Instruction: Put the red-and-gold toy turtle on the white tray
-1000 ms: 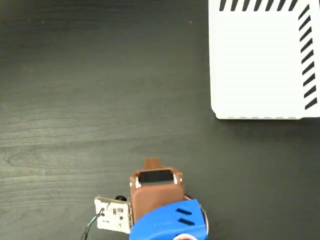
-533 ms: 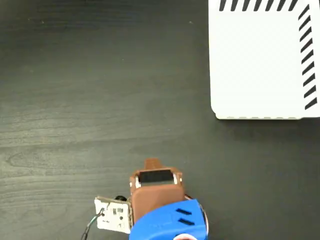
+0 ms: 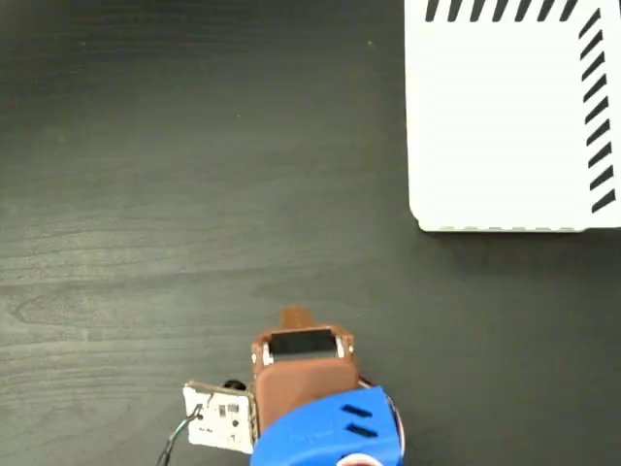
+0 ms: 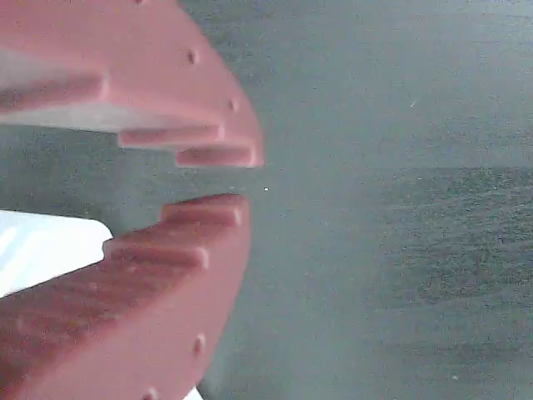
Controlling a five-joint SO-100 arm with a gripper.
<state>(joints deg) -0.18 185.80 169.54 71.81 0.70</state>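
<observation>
A terracotta-red two-finger gripper (image 4: 246, 179) hangs above the dark wood-grain desk (image 3: 194, 175), its ridged fingertips (image 4: 208, 212) parted by a narrow gap and holding nothing. One rectangular white plastic tray (image 3: 505, 116) with dark slanted slots fills the desk's top-right corner in the fixed view. No red-and-gold toy turtle appears in either view. The risk: with its target unseen, the one arm could close on bare desk.

Brown arm (image 3: 301, 374) with blue shell; ridged, reddish claw (image 4: 237, 179) — dimpled sides.
</observation>
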